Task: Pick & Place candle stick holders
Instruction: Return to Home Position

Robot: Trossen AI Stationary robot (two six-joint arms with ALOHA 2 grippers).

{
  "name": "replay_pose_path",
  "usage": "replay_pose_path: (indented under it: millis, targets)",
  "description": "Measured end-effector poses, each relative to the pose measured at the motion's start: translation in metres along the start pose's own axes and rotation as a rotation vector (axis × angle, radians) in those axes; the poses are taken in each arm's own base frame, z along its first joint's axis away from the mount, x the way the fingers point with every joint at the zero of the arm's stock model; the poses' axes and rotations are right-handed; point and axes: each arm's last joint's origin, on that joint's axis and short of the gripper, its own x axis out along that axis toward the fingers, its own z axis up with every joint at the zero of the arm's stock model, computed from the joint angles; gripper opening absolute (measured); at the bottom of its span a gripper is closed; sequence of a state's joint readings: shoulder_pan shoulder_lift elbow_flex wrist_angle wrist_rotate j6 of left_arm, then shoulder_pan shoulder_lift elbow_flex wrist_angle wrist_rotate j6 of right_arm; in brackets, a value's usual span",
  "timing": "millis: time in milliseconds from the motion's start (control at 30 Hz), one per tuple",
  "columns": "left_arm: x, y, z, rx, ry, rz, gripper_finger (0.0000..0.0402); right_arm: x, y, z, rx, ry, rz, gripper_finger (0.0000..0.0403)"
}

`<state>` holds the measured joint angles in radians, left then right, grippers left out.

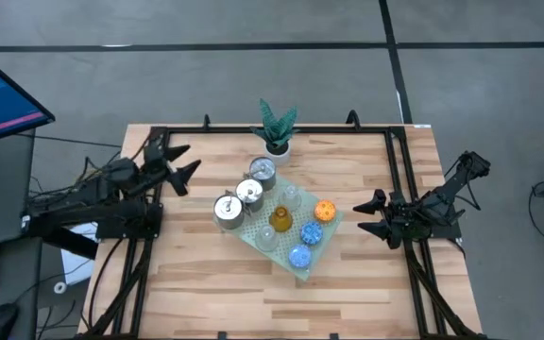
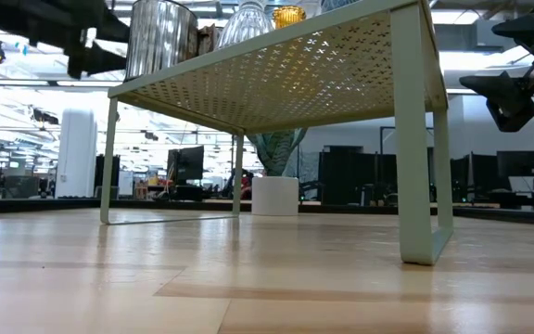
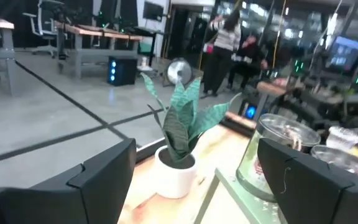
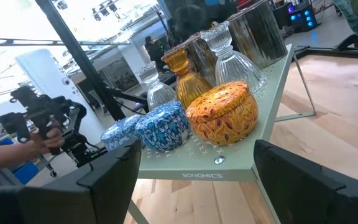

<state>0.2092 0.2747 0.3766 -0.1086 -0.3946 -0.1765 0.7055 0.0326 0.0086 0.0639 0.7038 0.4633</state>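
Holders all sit on the green shelf, middle of bench. Left hand and right hand wide, empty, at opposite bench edges. Step judged: homing; next, park both clear.

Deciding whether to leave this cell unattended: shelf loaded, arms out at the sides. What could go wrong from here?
1. The orange holder and blue holders sit at the shelf edge facing the open right gripper; a stray sweep could knock them off.
2. Holders stand packed on a thin-legged raised shelf; a bump from the open left gripper, on the side of the silver holders, might topple several.
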Motion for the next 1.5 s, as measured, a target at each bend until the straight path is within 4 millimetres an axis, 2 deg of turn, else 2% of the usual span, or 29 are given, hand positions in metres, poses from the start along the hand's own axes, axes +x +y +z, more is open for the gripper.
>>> replay_pose_path:
  millis: [200, 333, 500, 700, 933, 1167, 1500]
  targets:
    - [-0.019, 0.011, -0.010, -0.087, -0.115, 0.006, 0.0337, 0.000, 0.000, 0.000, 0.000, 0.000, 0.000, 0.0302]
    - [-0.025, 0.015, -0.017, -0.102, -0.149, -0.001, 0.0337, 0.000, 0.000, 0.000, 0.000, 0.000, 0.000, 0.0302]
    - [-0.019, 0.014, -0.030, -0.100, -0.105, 0.005, 0.0337, 0.000, 0.000, 0.000, 0.000, 0.000, 0.000, 0.0302]
    - [-0.011, 0.015, -0.056, -0.126, -0.034, 0.012, 0.0337, 0.000, 0.000, 0.000, 0.000, 0.000, 0.000, 0.0302]
    - [-0.005, 0.015, -0.085, -0.132, 0.063, -0.057, 0.0337, 0.000, 0.000, 0.000, 0.000, 0.000, 0.000, 0.0302]
    - [-0.004, 0.014, -0.086, -0.019, 0.061, -0.073, 0.0337, 0.000, 0.000, 0.000, 0.000, 0.000, 0.000, 0.0302]
    - [-0.004, 0.014, -0.086, -0.014, 0.059, -0.072, 0.0337, 0.000, 0.000, 0.000, 0.001, 0.000, 0.000, 0.0302]
